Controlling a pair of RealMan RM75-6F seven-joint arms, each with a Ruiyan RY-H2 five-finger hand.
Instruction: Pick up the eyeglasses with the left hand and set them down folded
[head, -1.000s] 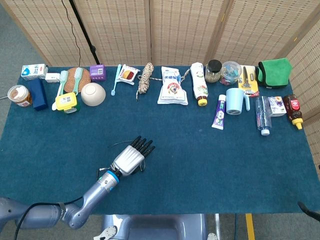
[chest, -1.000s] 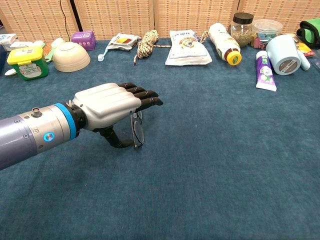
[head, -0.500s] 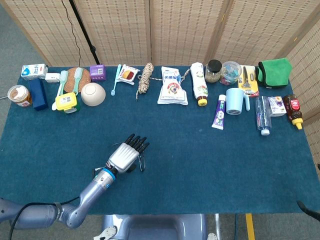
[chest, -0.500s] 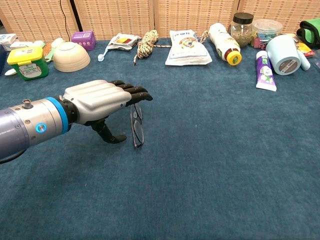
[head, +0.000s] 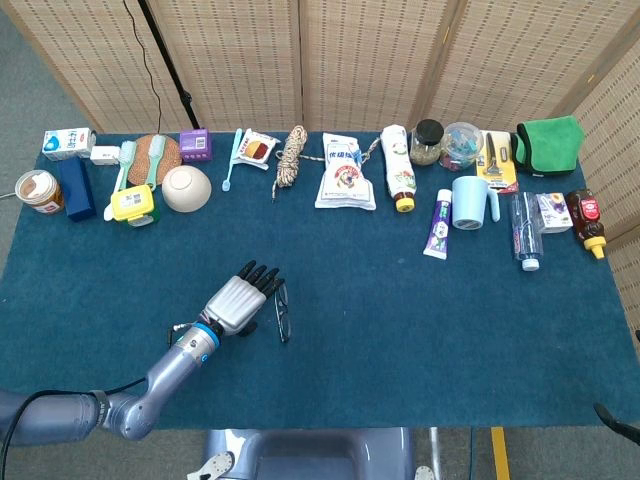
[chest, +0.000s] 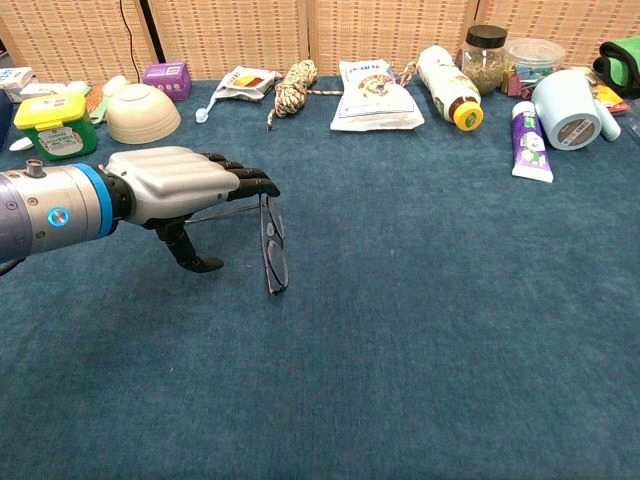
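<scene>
The eyeglasses (head: 281, 312) (chest: 273, 250) lie on the blue table cloth, left of centre and near the front, standing on the edge of their thin dark frame. One thin temple runs leftwards from the frame, under my left hand's fingers. My left hand (head: 238, 298) (chest: 175, 185) hovers just left of the glasses, fingers stretched out flat and thumb pointing down, holding nothing. Its fingertips end close to the top of the frame; I cannot tell if they touch. Only the tip of my right hand shows, at the lower right edge of the head view.
Along the far edge stands a row of items: a beige bowl (head: 186, 188) (chest: 142, 112), a yellow-lidded tub (chest: 58, 125), a coiled rope (head: 290, 158), a white pouch (head: 345, 172), a toothpaste tube (head: 439, 224), a blue cup (head: 472, 202).
My left hand has drawn back to the left and let go of the glasses, which now lie alone on the cloth.
</scene>
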